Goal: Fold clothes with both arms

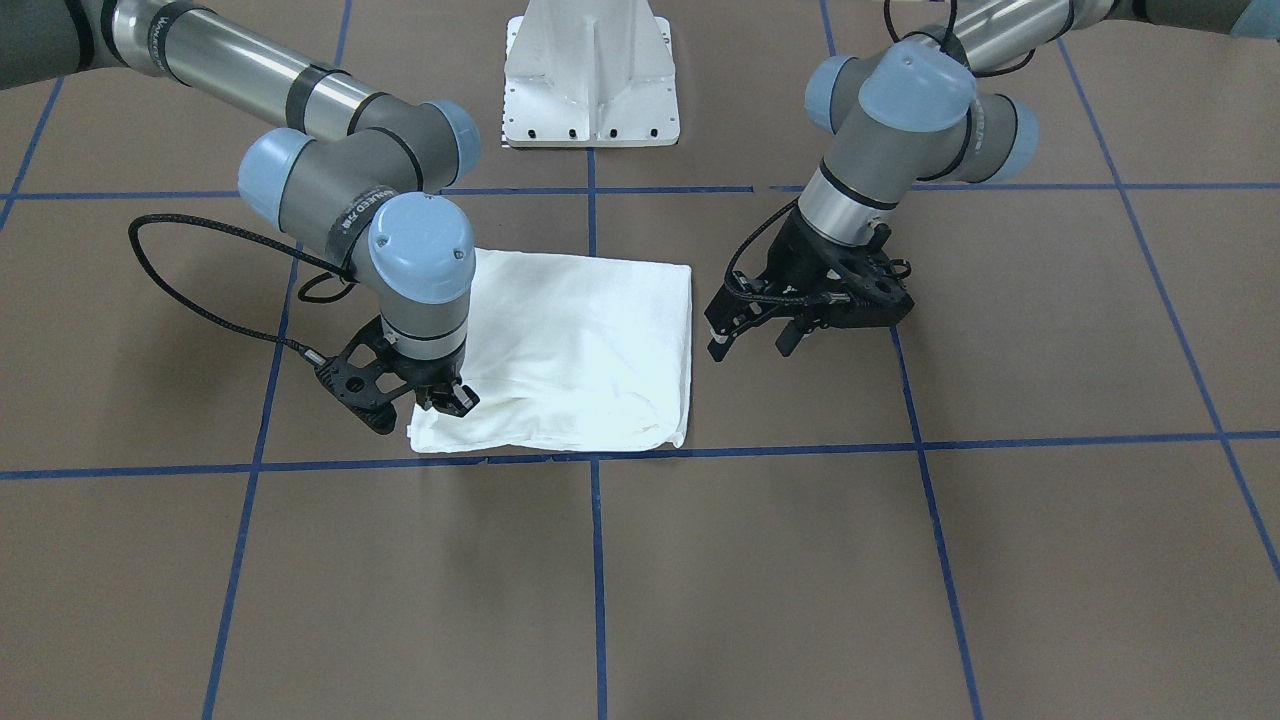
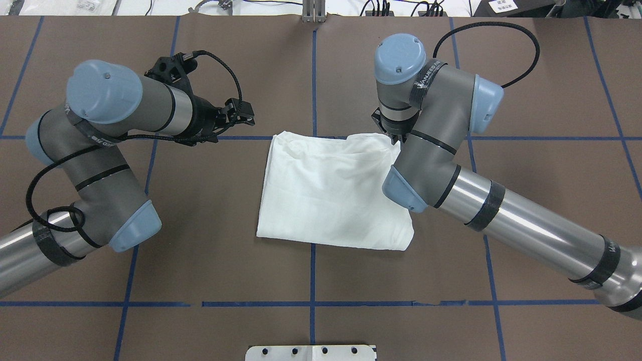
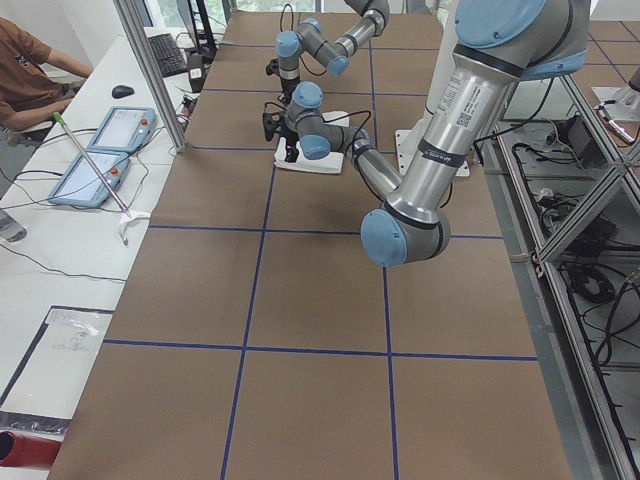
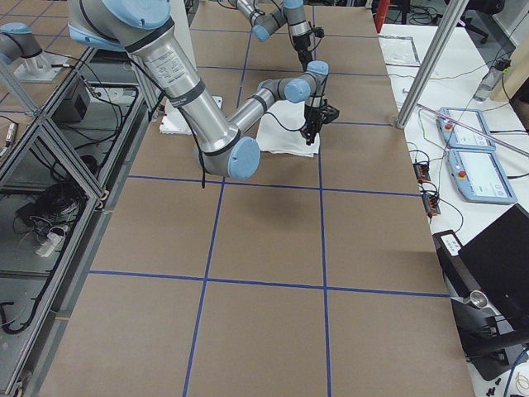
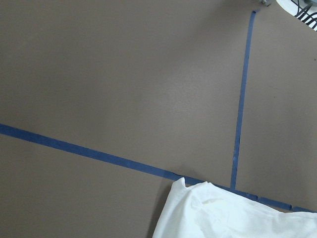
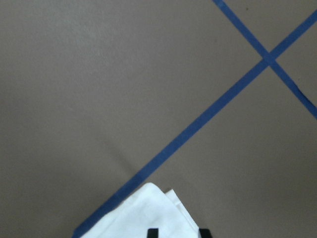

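The white shirt lies folded into a plain rectangle in the middle of the brown table, with no print showing. My right gripper points down onto the shirt's corner farthest from the robot on my right side. In the right wrist view its fingertips stand close together with white cloth between them, and it is opening just above the shirt. My left gripper hangs open above bare table, a short way off the shirt's left edge. The left wrist view catches only a shirt corner.
The white pedestal base stands at the robot's side of the table. Blue tape lines divide the table into squares. In the exterior left view a person sits at a side desk with tablets.
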Robot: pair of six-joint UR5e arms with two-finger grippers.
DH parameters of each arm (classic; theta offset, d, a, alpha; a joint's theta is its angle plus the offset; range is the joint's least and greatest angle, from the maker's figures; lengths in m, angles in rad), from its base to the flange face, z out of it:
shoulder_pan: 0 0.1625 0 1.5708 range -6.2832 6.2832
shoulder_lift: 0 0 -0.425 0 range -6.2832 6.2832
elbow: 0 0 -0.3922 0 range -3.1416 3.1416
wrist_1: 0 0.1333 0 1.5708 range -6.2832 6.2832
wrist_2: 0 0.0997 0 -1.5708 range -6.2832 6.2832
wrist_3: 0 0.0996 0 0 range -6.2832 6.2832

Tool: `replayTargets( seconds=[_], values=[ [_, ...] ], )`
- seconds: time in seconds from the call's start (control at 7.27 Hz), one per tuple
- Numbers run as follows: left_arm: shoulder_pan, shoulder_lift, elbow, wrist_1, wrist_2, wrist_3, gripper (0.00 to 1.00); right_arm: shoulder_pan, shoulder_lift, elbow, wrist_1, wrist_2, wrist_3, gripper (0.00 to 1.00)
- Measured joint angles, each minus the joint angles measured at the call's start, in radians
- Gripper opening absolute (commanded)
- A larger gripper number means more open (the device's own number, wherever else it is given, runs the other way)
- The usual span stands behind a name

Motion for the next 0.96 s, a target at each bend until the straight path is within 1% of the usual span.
replayTargets(
  seconds=[0.14, 0.28, 0.41, 0.69, 0.96],
  values=[
    [-0.011, -0.001, 0.0, 0.0, -0.003, 0.011, 1.0, 0.041, -0.003, 0.016, 0.0, 0.007, -0.044, 1.0],
    [-0.034, 0.0, 0.0, 0.001, -0.016, 0.047, 1.0, 0.103, -0.011, 0.032, 0.0, 0.025, -0.13, 1.0],
    [-0.067, 0.002, 0.002, 0.005, -0.04, 0.112, 1.0, 0.18, -0.036, 0.044, 0.002, 0.057, -0.26, 1.0],
    [-0.169, 0.037, 0.004, 0.016, -0.118, 0.313, 1.0, 0.372, -0.136, 0.062, 0.009, 0.137, -0.648, 1.0],
    [-0.302, 0.122, 0.005, 0.061, -0.202, 0.607, 1.0, 0.583, -0.272, 0.061, 0.023, 0.233, -1.103, 1.0]
  ],
)
